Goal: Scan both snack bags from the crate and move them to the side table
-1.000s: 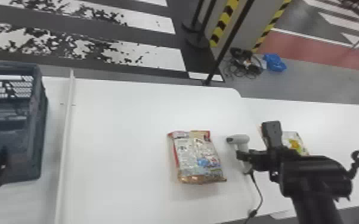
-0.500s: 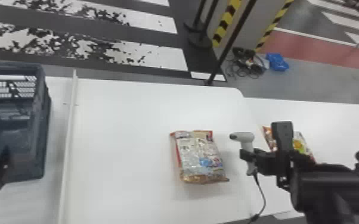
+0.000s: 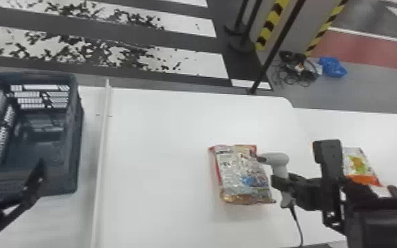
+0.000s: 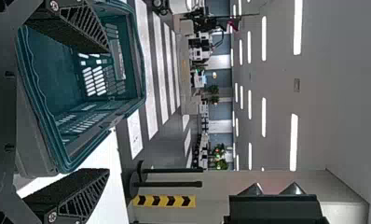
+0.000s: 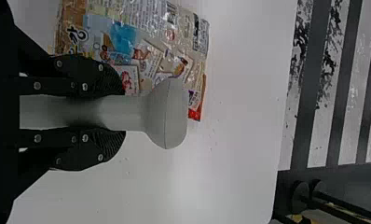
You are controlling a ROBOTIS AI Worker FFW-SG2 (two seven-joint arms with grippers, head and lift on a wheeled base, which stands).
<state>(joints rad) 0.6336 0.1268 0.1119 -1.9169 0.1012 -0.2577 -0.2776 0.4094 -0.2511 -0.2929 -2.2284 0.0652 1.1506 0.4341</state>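
My right gripper (image 3: 282,184) is shut on the light grey handheld scanner (image 3: 275,159), whose nose reaches the right edge of a snack bag (image 3: 242,174) lying on the white table. In the right wrist view, the right gripper (image 5: 113,113) clasps the handle of the scanner (image 5: 167,113) from both sides, with the snack bag (image 5: 146,46) beside it. Another snack bag (image 3: 357,163) lies on the side table, partly behind the right arm. My left gripper (image 3: 39,174) is by the crate (image 3: 77,141); in the left wrist view, the left gripper (image 4: 97,112) stands open before the crate (image 4: 58,154).
A white raised strip (image 3: 102,148) runs between the crate and the bag. The scanner's cable (image 3: 298,224) trails toward the table's near edge. The side table (image 3: 326,122) adjoins on the right. A black pole (image 3: 263,76) stands beyond the far edge.
The whole head view has shifted, with crate and tables now farther right in it. The scanner, held in my right gripper, has come closer to the nearer bag. That bag has not moved on the table.
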